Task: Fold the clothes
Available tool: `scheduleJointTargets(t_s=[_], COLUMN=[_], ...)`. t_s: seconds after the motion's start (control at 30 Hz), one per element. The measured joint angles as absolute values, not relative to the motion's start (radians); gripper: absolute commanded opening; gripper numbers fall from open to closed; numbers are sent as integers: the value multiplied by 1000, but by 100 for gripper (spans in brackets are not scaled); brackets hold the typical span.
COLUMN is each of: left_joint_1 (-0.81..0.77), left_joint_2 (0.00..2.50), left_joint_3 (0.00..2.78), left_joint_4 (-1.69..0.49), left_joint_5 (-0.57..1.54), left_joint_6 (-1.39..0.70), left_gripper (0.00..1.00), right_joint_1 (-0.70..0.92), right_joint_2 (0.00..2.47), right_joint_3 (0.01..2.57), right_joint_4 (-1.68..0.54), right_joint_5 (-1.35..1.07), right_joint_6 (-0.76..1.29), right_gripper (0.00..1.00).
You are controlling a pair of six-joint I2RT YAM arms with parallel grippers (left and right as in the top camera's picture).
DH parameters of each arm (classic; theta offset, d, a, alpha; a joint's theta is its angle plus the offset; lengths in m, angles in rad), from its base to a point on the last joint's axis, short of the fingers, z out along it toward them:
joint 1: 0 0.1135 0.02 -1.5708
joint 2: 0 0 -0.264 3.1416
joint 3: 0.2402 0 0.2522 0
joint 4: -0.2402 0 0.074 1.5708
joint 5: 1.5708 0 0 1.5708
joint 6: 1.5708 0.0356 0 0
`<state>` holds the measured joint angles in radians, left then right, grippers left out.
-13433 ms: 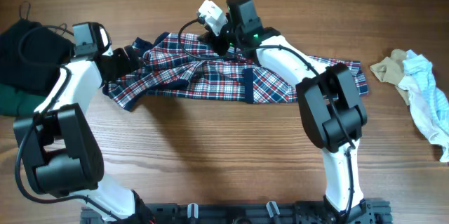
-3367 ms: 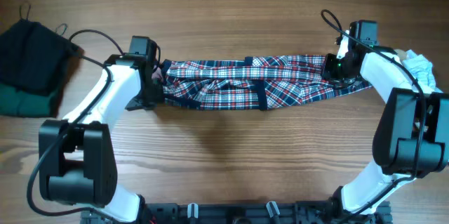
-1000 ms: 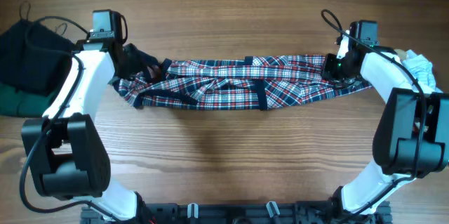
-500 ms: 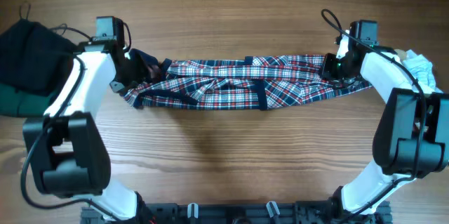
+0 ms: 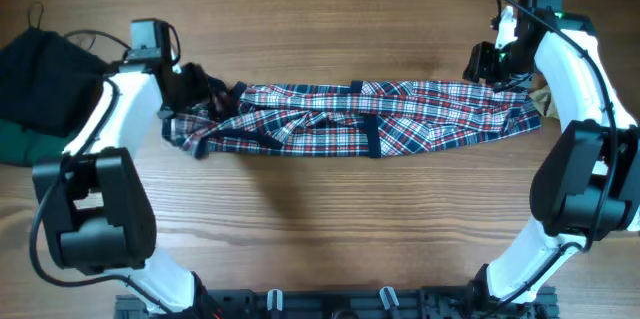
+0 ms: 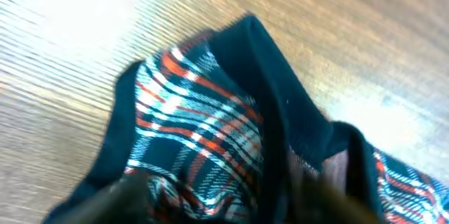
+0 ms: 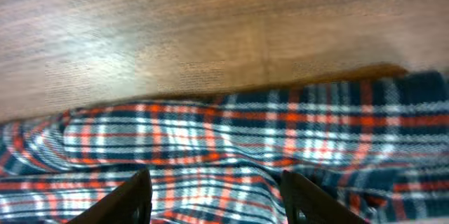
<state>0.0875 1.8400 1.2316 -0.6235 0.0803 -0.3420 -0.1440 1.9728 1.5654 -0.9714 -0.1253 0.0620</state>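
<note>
The red, navy and white plaid shirt [image 5: 370, 124] lies stretched in a long band across the middle of the table. My left gripper [image 5: 192, 94] is at its left end, over the bunched navy trim. In the left wrist view [image 6: 217, 203] the blurred fingers stand wide apart with plaid [image 6: 196, 126] between them. My right gripper [image 5: 497, 64] hangs just above the shirt's right end. In the right wrist view [image 7: 221, 196] its fingers are spread wide over flat plaid [image 7: 224, 133] and grip nothing.
A black garment [image 5: 35, 69] lies on a dark green one [image 5: 18, 144] at the far left edge. A bit of beige cloth [image 5: 546, 94] shows behind my right arm at the right edge. Bare wood lies in front of the shirt.
My right gripper has let go of the shirt's right end and moved up and away from it. The right end now lies flatter. My left gripper shifted slightly.
</note>
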Motion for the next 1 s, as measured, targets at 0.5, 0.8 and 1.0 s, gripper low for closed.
scheduleJointTargets(t_s=[0.5, 0.8, 1.0], left_joint_1=[138, 138, 138], left_joint_2=[1836, 1924, 1932], left_joint_3=[1237, 1207, 1207], left_joint_4=[-661, -643, -632], left_joint_5=[51, 147, 155], left_joint_6=[-331, -328, -319], left_gripper=[100, 4, 4], right_joint_1=[-224, -224, -139], right_joint_2=[1972, 1972, 1972], right_joint_3=[1476, 1355, 1297], right_joint_4=[-866, -742, -714], right_joint_5=[-7, -71, -117], right_joint_6=[20, 25, 25], right_gripper=[81, 61, 45])
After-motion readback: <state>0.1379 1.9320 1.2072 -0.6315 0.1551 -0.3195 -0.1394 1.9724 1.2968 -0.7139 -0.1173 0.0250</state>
